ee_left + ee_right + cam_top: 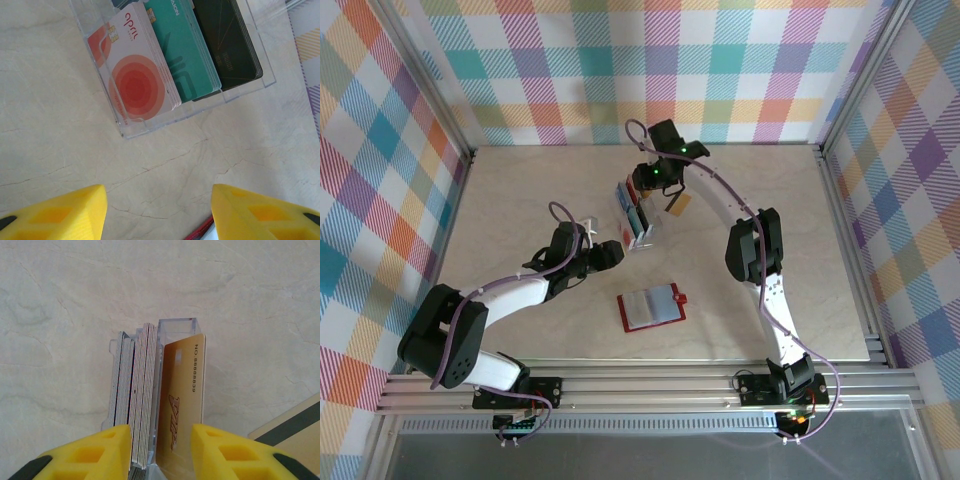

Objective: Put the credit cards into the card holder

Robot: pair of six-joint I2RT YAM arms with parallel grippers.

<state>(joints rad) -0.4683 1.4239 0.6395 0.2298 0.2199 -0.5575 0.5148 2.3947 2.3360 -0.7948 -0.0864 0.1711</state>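
The left gripper (pixel 157 202) hangs wide and empty beside the clear rack (pixel 131 131). The right gripper (pixel 161 440) straddles a racked gold card (pixel 181 385); I cannot tell whether it pinches.

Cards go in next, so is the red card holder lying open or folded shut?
Open: the card holder lies spread flat on the table, its grey inside facing up.

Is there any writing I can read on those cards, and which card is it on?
"april": white-red card
"NO 8888839": gold card
"VIP": gold card too, in big letters
Teal card: lettering cut off at the picture's edge, not readable
Black card: small print, too blurred
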